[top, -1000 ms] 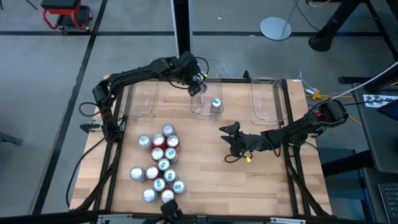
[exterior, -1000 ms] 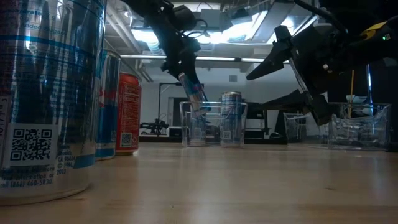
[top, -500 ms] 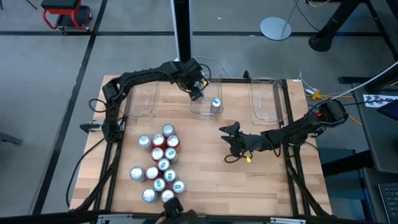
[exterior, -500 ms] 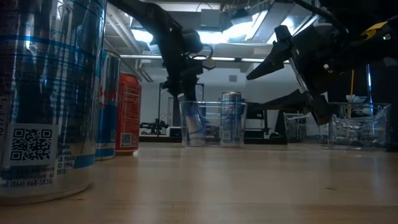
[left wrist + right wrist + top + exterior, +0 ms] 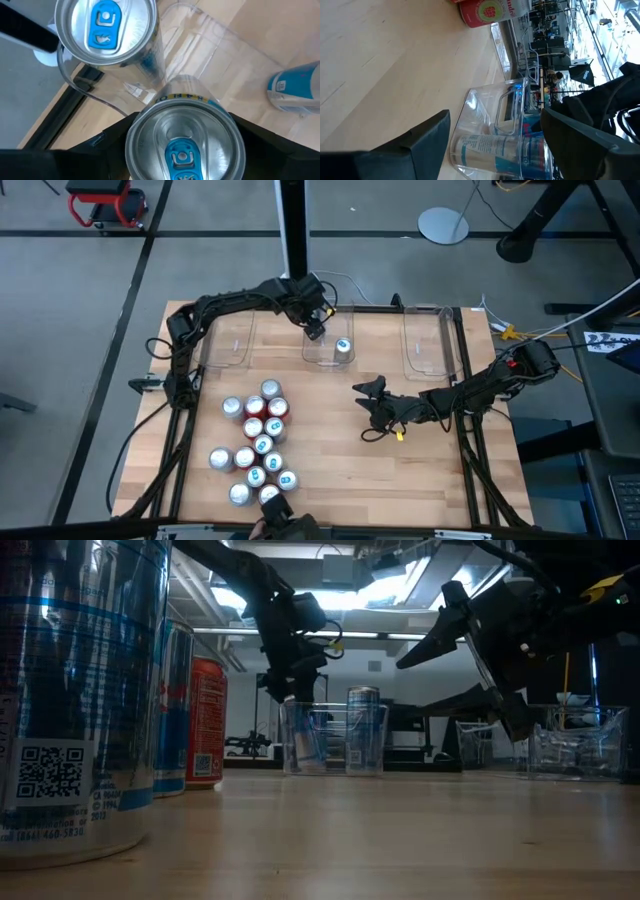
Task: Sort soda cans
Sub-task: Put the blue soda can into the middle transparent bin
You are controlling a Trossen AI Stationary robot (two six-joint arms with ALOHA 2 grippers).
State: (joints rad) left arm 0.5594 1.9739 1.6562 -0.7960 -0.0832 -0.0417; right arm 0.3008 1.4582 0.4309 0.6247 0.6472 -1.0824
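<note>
My left gripper (image 5: 315, 331) reaches down into the middle clear bin (image 5: 322, 356) at the table's far side, shut on a silver-topped soda can (image 5: 184, 146). A second can (image 5: 343, 346) stands beside it in the same bin (image 5: 105, 29). Several more soda cans (image 5: 256, 446), red and silver-blue, stand upright in a cluster on the near left of the table. My right gripper (image 5: 363, 410) hangs open above the table's right middle, touching nothing. Its wrist view looks between its fingers at the middle bin (image 5: 485, 107). My left gripper pinches the soda can by the two sides of its upper body, just below the rim (image 5: 131, 150), one finger (image 5: 107, 150) on each side. The fingers come steeply from above. The can leans inside the middle bin (image 5: 303, 738), its base down at the bin's floor.
Clear bins stand to the far left (image 5: 228, 340) and far right (image 5: 430, 345) of the middle one. In the low view the cluster's cans (image 5: 70, 700) stand close at the left. Bare wood lies between the cluster and my right arm. A black frame runs round the table.
My left gripper has gone down into the middle bin with its can, which is still tilted, though less than before, and now sits low in the bin. The bin, with the other can in it, has slid slightly toward the table's left.
</note>
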